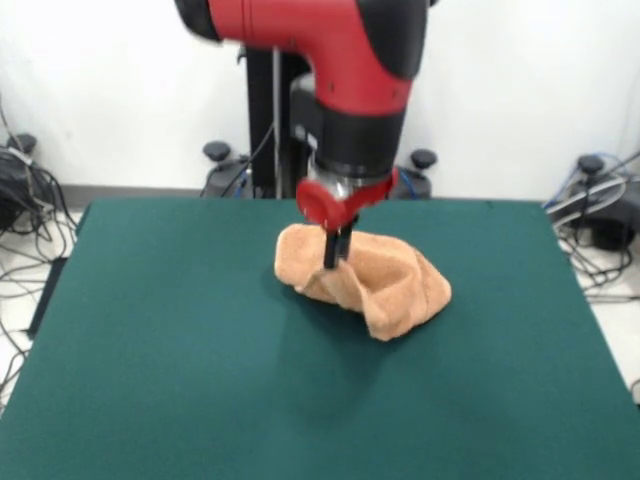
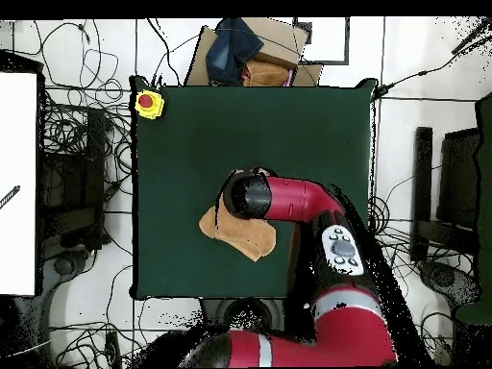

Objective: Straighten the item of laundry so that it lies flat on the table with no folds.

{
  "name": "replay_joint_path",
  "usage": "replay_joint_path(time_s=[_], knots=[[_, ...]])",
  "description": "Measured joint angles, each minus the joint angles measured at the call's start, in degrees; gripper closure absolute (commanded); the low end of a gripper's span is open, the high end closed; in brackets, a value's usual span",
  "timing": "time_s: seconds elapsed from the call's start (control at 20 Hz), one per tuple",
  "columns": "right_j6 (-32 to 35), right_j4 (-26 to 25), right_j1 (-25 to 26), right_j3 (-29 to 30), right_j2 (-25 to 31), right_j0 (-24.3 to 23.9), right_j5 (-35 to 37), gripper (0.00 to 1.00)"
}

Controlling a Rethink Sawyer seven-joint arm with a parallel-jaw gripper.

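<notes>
- The table [image 1: 150, 380] is bare green felt except for 1 corner and the crumpled towel [image 1: 385, 285] lying mid-table.
- A yellow box with a red button [image 2: 148, 103] occupies 1 corner.

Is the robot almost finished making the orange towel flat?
Not yet. Nothing looks done: the peach-orange terry-cloth towel sits bunched in a lumpy heap on the dark green felt table. In hand: the red and black arm's pincer has its tips down in the towel's left part in the front view; it grips the cloth. Left to do: pull the folds out so the towel lies flat.
</notes>
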Motion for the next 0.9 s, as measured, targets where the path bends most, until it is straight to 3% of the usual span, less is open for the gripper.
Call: replay_joint_path(time_s=[0.25, 0.9], knots=[[0.0, -0.04, -7.49, 5.97, -0.02, -0.28, 0.02, 1.0], [0.0, -0.08, -22.87, 14.6, -0.06, -2.53, 0.37, 1.0]])
